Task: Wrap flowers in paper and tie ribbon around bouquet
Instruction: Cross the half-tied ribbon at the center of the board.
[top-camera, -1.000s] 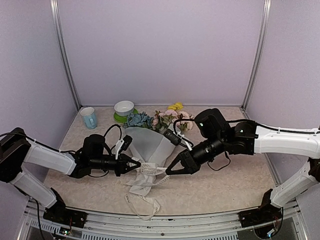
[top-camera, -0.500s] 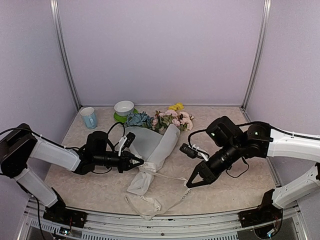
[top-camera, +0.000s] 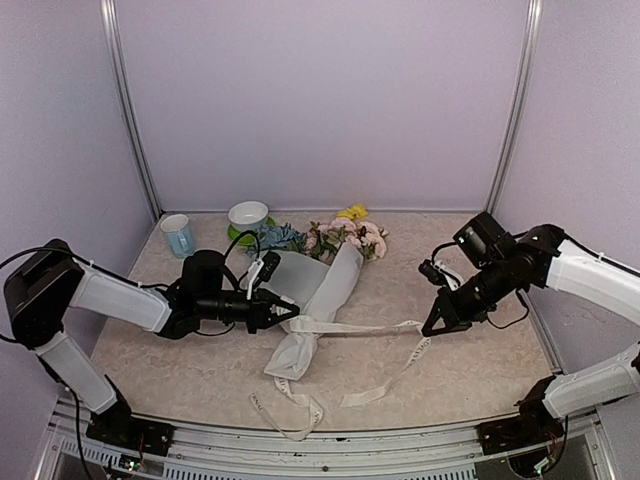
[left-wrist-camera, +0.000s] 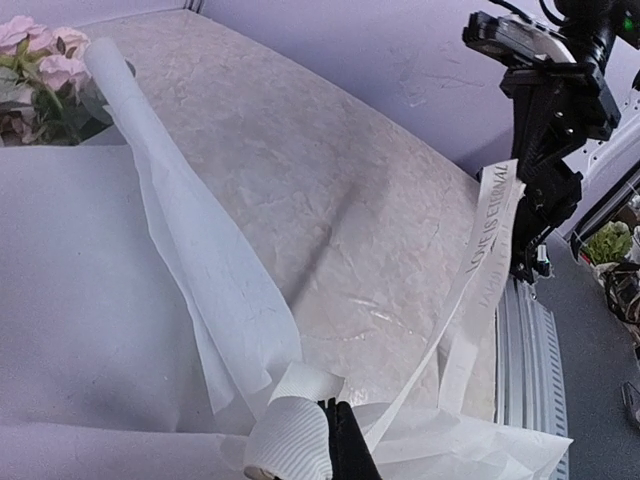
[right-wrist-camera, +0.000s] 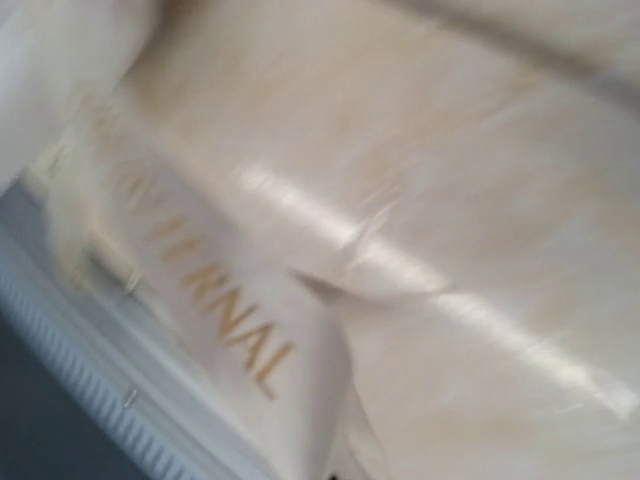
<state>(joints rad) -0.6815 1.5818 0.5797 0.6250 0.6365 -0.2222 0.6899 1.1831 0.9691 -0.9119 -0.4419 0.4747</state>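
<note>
The biggest change over the last second is at the right gripper (top-camera: 432, 329). It began almost tip to tip with the left gripper (top-camera: 291, 311) over the narrow end of the bouquet (top-camera: 328, 282). It has since swung well away from those fingers, drawing the ribbon (top-camera: 365, 327) into a near-straight line between the two.

Both pairs of fingers are pinched tight on that strip. The left wrist view shows a curl of ribbon (left-wrist-camera: 292, 440) pressed against the left fingertip. The right wrist view, though blurred, is filled with the lettered band (right-wrist-camera: 225, 330) running into the right fingers. A loose tail drops below the right fingers and trails back toward the near edge of the table (top-camera: 470, 380).

The left gripper has crept a little toward the paper (top-camera: 295, 280) and seems to anchor the wrap at its neck, just beyond its tips. This looks like the cinching pull: the band is apparently being tightened around the stem end. The knot itself cannot be made out, so the tie is probably not finished.

The paper cone serves as the main holder. The flowers (top-camera: 345, 238) spill from its wide mouth, well beyond the left fingertips.

Behind the left gripper stand a blue cup (top-camera: 178, 235) and a white bowl (top-camera: 248, 214) on a green saucer (top-camera: 236, 238). Nothing can be seen inside either.
</note>
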